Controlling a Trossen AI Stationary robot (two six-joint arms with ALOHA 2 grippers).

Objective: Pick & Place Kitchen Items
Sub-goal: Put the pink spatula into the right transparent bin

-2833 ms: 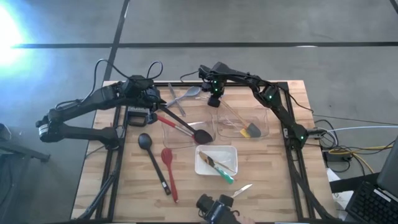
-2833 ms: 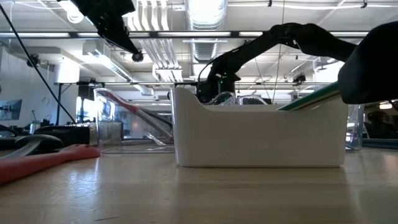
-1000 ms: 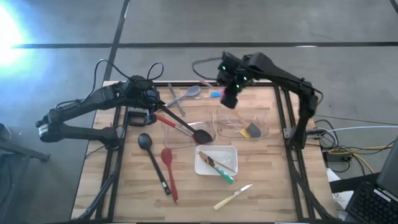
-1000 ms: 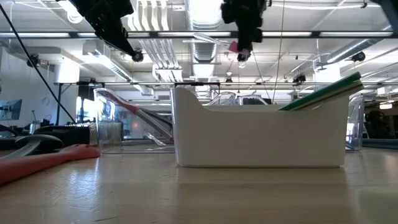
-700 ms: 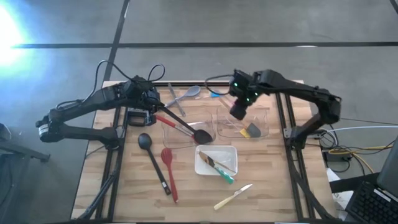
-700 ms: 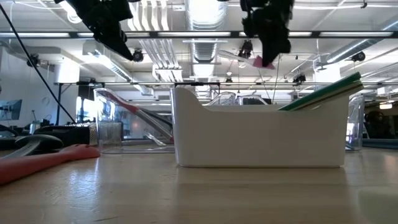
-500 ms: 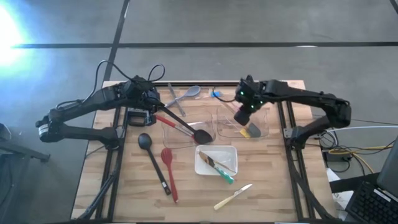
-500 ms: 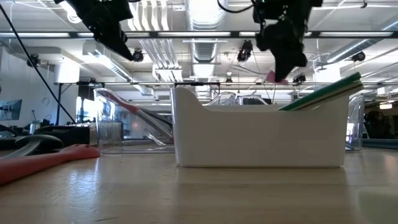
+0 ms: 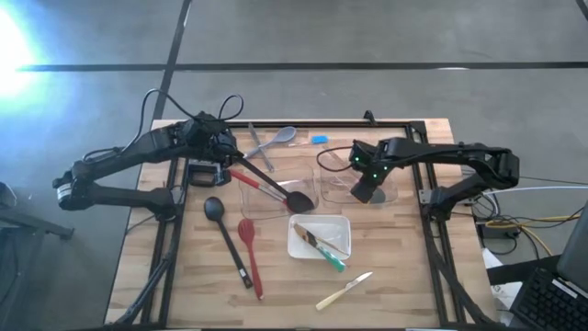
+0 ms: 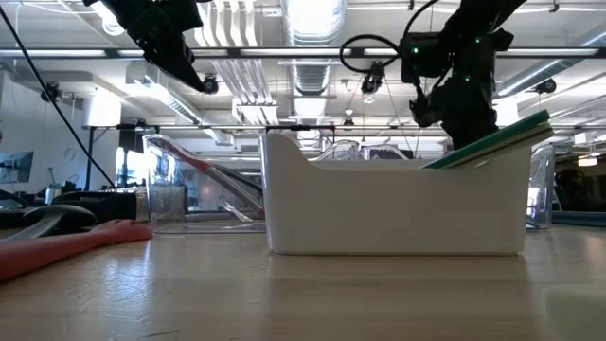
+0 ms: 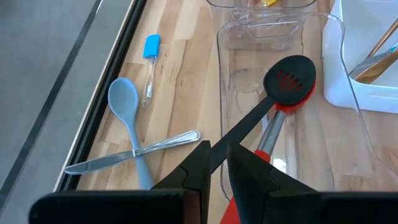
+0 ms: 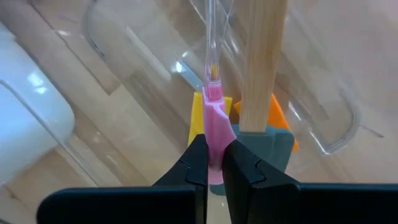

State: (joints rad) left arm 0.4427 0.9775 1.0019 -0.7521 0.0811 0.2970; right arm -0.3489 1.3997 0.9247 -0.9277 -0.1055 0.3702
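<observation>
Right pincer [image 12: 213, 163] pinches the pink spatula [image 12: 213, 127] over the right clear bin [image 9: 333, 185]

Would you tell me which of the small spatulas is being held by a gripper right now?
The pink spatula, pinched in the right gripper over the right clear bin; the blue spatula lies loose on the table.

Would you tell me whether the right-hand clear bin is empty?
Not empty: the right bin holds a wooden-handled grey spatula, and the right gripper hangs over it.
</observation>
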